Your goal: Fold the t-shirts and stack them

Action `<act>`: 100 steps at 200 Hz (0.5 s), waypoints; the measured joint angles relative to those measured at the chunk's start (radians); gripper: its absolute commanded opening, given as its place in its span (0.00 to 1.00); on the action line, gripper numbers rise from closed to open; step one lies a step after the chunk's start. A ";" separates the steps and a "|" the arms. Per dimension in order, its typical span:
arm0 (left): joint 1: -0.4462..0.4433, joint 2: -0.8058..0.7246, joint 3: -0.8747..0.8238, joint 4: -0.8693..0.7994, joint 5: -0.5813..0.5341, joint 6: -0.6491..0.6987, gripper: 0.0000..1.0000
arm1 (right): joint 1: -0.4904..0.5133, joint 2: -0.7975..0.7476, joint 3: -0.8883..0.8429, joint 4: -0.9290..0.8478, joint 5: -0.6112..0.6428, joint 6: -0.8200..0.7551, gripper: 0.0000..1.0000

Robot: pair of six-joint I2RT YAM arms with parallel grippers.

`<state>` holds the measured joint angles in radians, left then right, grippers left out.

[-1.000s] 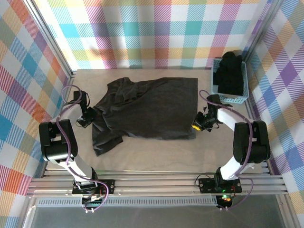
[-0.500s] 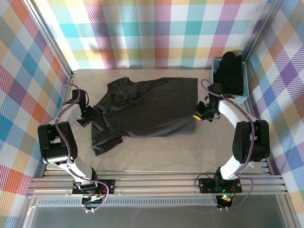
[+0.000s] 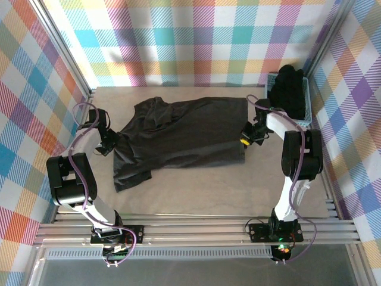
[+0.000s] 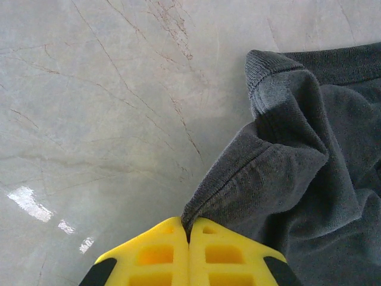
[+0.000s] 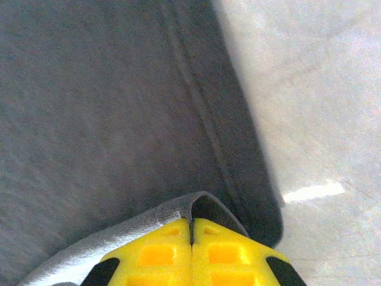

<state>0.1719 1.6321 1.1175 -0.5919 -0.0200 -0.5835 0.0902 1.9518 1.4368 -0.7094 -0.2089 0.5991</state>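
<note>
The right gripper has travelled toward the far wall over the last second, and the near edge of the black t-shirt (image 3: 190, 134) has drawn back with it, baring more of the worktop (image 3: 196, 196) in front. The left gripper (image 3: 107, 145) sits at the shirt's left side, its yellow fingers pressed together on a hemmed fold of fabric that rises from the worktop into the pinch. The right gripper (image 3: 245, 140) is at the shirt's right edge, likewise clamped on a doubled-over bit of hem. The shirt lies spread across the middle of the worktop, rumpled toward the left, with one sleeve trailing toward the near side. At the far right corner a light blue basket (image 3: 306, 116) holds a heap of black t-shirts (image 3: 289, 89).
</note>
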 measured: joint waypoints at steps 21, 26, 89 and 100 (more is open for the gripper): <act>0.000 0.000 0.000 -0.005 0.000 -0.003 0.00 | 0.000 0.000 0.051 -0.003 0.000 0.007 0.00; 0.000 0.000 0.000 -0.005 0.000 -0.003 0.00 | 0.000 0.000 0.060 -0.004 0.000 0.010 0.00; 0.000 0.000 0.000 -0.005 -0.011 -0.011 0.00 | 0.001 0.025 0.185 -0.060 0.002 0.021 0.00; 0.000 0.000 0.000 -0.005 -0.012 -0.016 0.00 | 0.001 0.049 0.217 -0.065 0.003 0.021 0.00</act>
<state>0.1719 1.6321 1.1175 -0.5964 -0.0319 -0.5995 0.0910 2.0010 1.6539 -0.7746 -0.2062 0.6205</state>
